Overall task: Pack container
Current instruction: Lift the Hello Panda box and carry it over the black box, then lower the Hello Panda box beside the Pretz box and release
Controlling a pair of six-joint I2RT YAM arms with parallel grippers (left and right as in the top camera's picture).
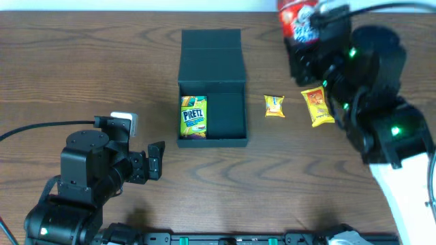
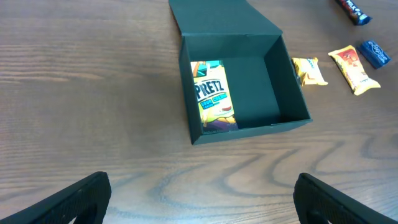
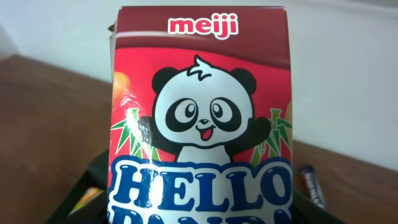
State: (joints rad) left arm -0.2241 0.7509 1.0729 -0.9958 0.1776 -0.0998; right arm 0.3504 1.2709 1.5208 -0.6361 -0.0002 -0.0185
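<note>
In the middle of the bench (image 1: pixel 68 68) sits the container (image 1: pixel 228 116), a flat black box that is nearly square. Its lid (image 1: pixel 211 46) is flipped open and lies flat behind it. The box has plain dark walls and a dark floor, and it looks stiff and neat. Inside the container, against its left wall, lies one Pretz packet (image 1: pixel 193 117). The rest of the floor is bare, so I think the packing has only just begun. Just to the right of the container lies a small yellow packet (image 1: pixel 274 106), and a bit farther right lies an orange packet (image 1: pixel 317 106). A blue packet (image 2: pixel 375 53) lies farther right again. None of these is in the box yet. Far to the right of the container and behind it, the right end effector (image 3: pixel 196 208) looks clamped on a red Hello Panda box (image 3: pixel 199 112), which seems to be lifted off the bench. I think this box goes in next. In front of the container and to its left, the left end effector (image 1: pixel 155 160) hangs with its fingers wide apart and holds nothing.
</note>
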